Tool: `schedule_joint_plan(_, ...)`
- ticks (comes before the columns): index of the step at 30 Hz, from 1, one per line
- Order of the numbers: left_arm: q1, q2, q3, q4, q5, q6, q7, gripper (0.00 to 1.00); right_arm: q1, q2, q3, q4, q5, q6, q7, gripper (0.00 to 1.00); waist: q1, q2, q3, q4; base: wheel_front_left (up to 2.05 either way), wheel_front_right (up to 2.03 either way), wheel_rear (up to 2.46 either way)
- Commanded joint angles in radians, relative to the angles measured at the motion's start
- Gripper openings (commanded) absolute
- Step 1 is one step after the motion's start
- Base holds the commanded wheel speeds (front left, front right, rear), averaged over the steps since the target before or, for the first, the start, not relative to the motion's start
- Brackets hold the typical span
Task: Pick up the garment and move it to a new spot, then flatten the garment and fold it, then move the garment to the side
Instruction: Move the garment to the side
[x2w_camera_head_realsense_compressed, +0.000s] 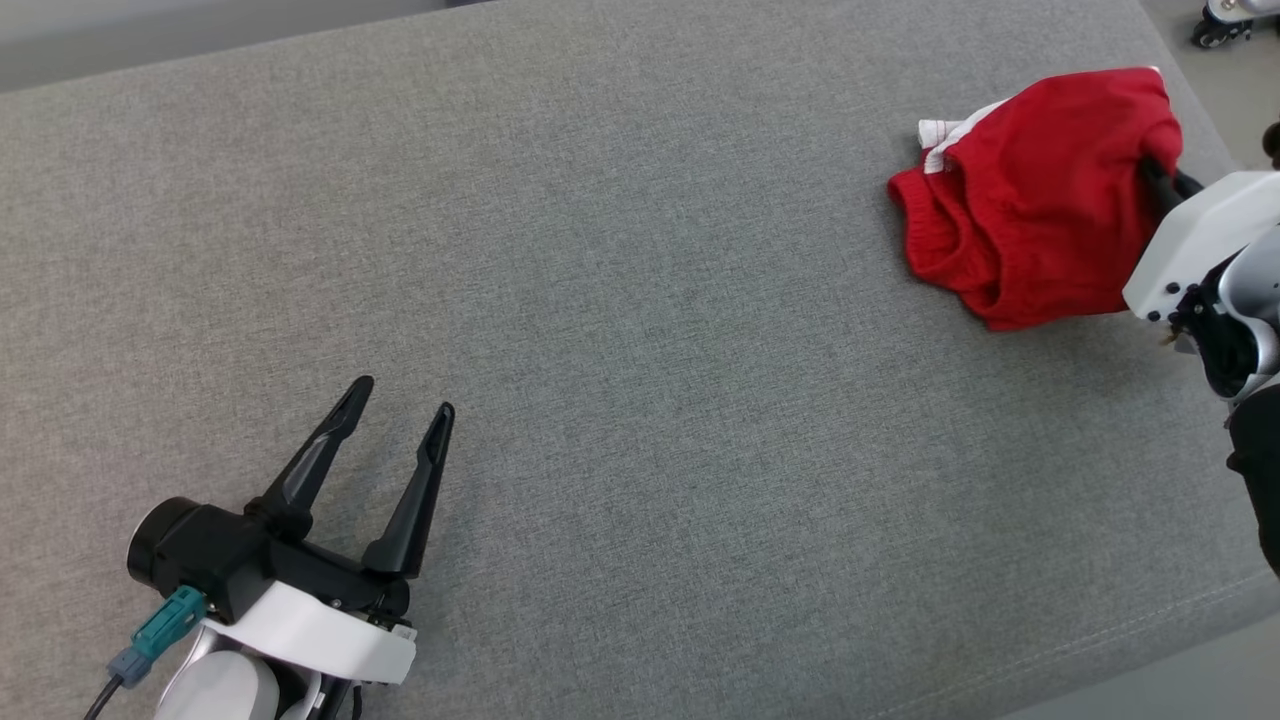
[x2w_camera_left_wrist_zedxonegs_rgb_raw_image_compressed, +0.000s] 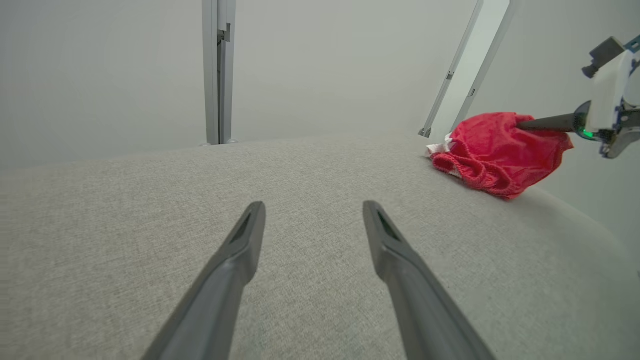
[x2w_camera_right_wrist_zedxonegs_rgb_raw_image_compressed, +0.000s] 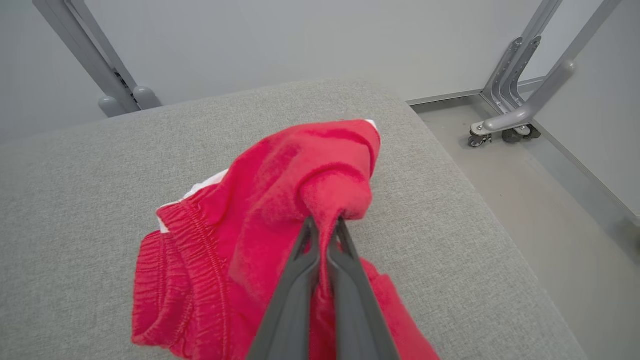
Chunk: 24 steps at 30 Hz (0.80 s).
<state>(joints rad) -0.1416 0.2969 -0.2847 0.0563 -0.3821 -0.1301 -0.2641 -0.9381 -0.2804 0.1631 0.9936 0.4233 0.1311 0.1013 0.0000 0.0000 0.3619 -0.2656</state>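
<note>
Garment (x2w_camera_head_realsense_compressed: 1030, 200), red and bunched, rests on the grey cushion (x2w_camera_head_realsense_compressed: 640, 300), with one small fold pinched by the right gripper (x2w_camera_right_wrist_zedxonegs_rgb_raw_image_compressed: 324, 225), its tips closed on it. Left gripper (x2w_camera_head_realsense_compressed: 400, 395) stands wide, empty, well apart. Risk: so thin a pinch may slip in transit, and the cushion edge is near that tool.

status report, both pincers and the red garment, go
Right pincer shut on red garment, bunched near right edge of grey surface. Left pincer open, empty, near left. No obstacles seen.
</note>
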Motion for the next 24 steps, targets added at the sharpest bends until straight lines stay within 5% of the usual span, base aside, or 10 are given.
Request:
schedule_joint_plan(1, -0.019, 0.002, -0.001, -0.001, -0.009, -0.001, 0.0, 1.0, -0.012, -0.002, -0.015, 0.015, -0.01, 0.0, -0.011, 0.0, 0.0, 0.0, -0.001, 0.0, 0.0, 0.0, 0.0)
schedule_joint_plan(3, -0.02, 0.003, -0.001, 0.002, -0.01, -0.001, 0.0, 1.0, -0.016, 0.007, -0.027, 0.036, -0.034, 0.0, -0.019, 0.04, 0.0, 0.0, -0.004, 0.001, 0.0, 0.0, 0.0)
schedule_joint_plan(6, -0.022, 0.0, -0.001, 0.005, -0.01, -0.001, 0.0, 1.0, -0.023, 0.017, -0.045, 0.06, -0.057, 0.0, -0.032, 1.0, 0.0, 0.0, -0.008, 0.003, 0.0, 0.0, 0.0)
schedule_joint_plan(16, -0.002, -0.025, 0.004, 0.02, -0.011, -0.001, 0.0, 1.0, -0.036, 0.021, -0.079, 0.093, -0.172, 0.0, -0.107, 1.0, 0.0, 0.0, -0.056, 0.008, 0.0, 0.0, 0.0)
schedule_joint_plan(24, 0.015, -0.072, 0.061, 0.034, 0.001, -0.001, 0.0, 1.0, 0.039, 0.069, -0.063, -0.04, -0.16, 0.0, -0.193, 1.0, 0.0, 0.0, -0.145, 0.046, 0.0, 0.0, 0.0)
